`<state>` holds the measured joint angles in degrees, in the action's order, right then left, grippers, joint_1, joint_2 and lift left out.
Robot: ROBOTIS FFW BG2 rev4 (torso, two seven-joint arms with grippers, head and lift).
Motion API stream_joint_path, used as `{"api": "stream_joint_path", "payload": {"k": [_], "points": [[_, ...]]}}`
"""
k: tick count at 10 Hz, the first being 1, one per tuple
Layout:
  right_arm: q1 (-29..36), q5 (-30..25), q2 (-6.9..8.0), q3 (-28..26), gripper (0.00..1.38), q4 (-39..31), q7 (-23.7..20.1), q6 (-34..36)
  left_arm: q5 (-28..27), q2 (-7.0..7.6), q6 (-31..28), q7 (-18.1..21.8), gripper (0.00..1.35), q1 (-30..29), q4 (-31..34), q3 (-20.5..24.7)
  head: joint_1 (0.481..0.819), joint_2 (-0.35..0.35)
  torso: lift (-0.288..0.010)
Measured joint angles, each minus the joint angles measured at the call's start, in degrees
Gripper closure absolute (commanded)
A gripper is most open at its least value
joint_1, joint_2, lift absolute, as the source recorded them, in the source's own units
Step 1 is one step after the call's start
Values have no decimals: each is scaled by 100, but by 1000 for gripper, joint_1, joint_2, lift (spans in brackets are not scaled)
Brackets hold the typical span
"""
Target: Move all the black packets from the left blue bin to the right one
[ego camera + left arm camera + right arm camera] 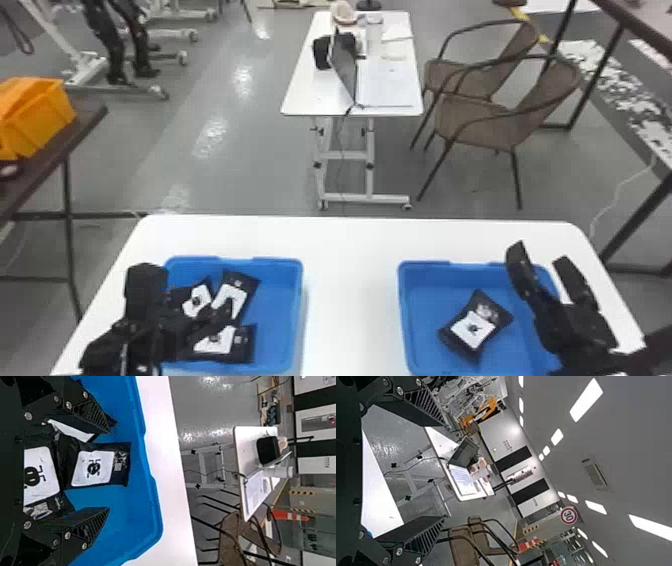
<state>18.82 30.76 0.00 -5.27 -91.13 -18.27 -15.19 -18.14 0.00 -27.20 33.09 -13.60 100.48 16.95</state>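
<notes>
left gripper (109, 469): wide open, the nearer one | black packet (93, 468): pretty much dead ahead, long side pointing same way as fingers

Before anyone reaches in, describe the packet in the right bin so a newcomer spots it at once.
On the white table, find the right blue bin. A black packet lies askew on its floor, white label facing up. It lies apart from the other black packets, which are grouped in the left blue bin.
</notes>
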Motion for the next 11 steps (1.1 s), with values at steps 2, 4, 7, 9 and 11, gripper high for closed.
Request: {"api": "stream_joint_path", "payload": {"k": [2, 4, 7, 9, 11], "points": [[-25, 67, 0, 18, 186, 38, -45, 15, -437, 0, -309, -6, 101, 274, -285, -25, 695, 87, 0], [-61, 154, 0, 38, 186, 98, -98, 17, -608, 0, -403, -34, 121, 564, -658, -80, 695, 88, 0], [-89, 274, 0, 61, 186, 169, -163, 21, -656, 0, -414, -141, 121, 965, -1295, -156, 695, 79, 0], [-93, 345, 0, 62, 186, 204, -195, 26, -772, 0, -531, -182, 121, 1036, -1365, -169, 695, 84, 0], [-78, 393, 0, 62, 186, 224, -205, 24, -865, 19, -693, -198, 127, 1086, -1421, -205, 695, 88, 0]]}}
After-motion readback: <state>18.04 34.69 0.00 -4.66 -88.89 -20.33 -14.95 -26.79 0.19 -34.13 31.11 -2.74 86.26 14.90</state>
